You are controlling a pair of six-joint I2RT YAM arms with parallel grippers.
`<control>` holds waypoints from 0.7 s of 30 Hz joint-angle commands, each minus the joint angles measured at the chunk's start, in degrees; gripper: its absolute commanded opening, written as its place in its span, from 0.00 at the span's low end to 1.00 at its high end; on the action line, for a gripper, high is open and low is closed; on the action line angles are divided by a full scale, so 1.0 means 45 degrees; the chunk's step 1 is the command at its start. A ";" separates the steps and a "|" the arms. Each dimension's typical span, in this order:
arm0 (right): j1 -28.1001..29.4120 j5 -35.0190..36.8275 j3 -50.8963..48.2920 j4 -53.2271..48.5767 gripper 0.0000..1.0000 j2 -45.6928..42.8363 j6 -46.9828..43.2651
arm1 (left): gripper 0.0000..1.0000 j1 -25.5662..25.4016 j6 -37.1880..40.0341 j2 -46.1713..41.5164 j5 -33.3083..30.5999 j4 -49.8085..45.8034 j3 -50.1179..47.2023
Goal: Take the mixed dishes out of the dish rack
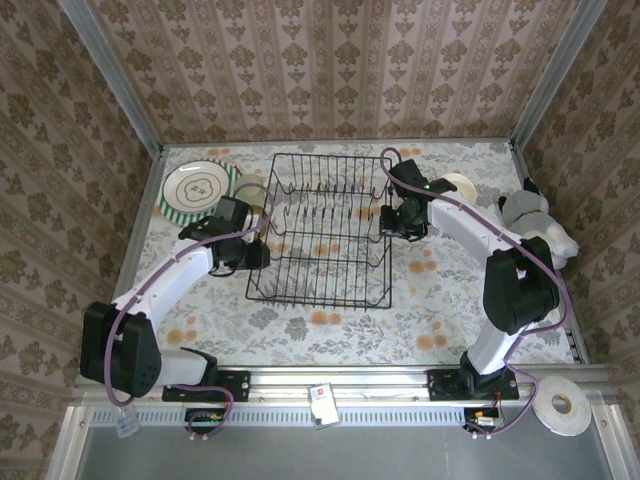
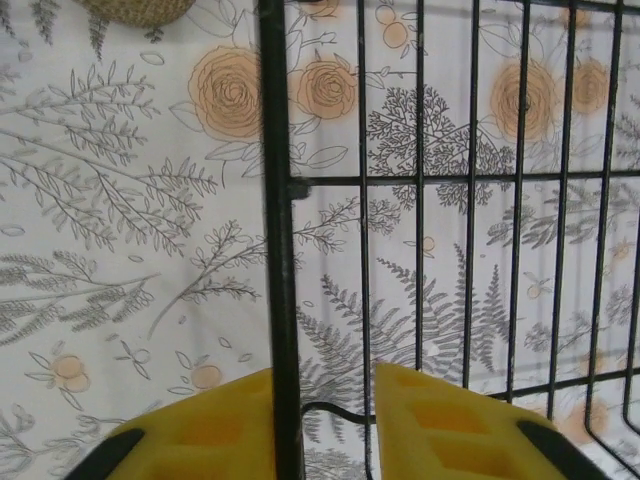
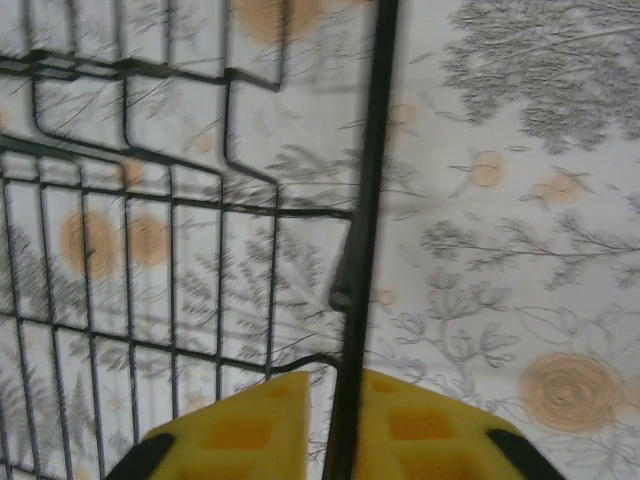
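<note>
The black wire dish rack stands mid-table with no dishes in its slots. A green-striped plate lies on the table at the far left, with a pale bowl beside it. A cream bowl sits right of the rack. My left gripper straddles the rack's left rim wire. Its jaws are narrow, one pad touching the wire and the other a gap away. My right gripper is closing on the right rim wire.
A lumpy white-grey soft toy lies at the table's right edge. A white tape roll rests on the frame at the near right. Patterned walls close in the back and both sides. Open tabletop lies in front of the rack.
</note>
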 commanded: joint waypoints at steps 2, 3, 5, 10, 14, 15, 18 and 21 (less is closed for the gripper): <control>-0.0043 0.0038 0.0288 0.0313 0.06 0.0213 -0.0099 | 0.08 -0.0628 -0.0714 0.0322 0.0511 0.0788 0.0439; -0.0159 0.0021 0.0458 0.0291 0.02 0.0338 -0.0115 | 0.04 -0.0637 -0.0910 0.0434 0.0507 0.0953 0.0502; -0.0342 0.0000 0.0834 0.0202 0.00 0.0568 -0.0184 | 0.00 -0.1200 -0.1209 0.0725 0.0533 0.1273 0.0663; -0.1047 0.0114 0.1589 0.0078 0.00 0.0957 -0.0268 | 0.00 -0.1739 -0.1915 0.1782 0.0342 0.1868 0.1606; -0.1811 0.0155 0.2331 -0.0098 0.00 0.1279 -0.0362 | 0.00 -0.2301 -0.2314 0.2711 0.0131 0.2514 0.2321; -0.2004 0.0142 0.2487 -0.0133 0.00 0.1355 -0.0367 | 0.00 -0.2332 -0.2476 0.2968 0.0304 0.2796 0.2399; -0.2345 0.0046 0.2821 -0.0117 0.00 0.1478 -0.0415 | 0.00 -0.2387 -0.2810 0.3576 0.0546 0.3211 0.2778; -0.2697 -0.0160 0.3040 -0.0147 0.00 0.1572 -0.0523 | 0.00 -0.2489 -0.3100 0.3741 0.0338 0.3487 0.2951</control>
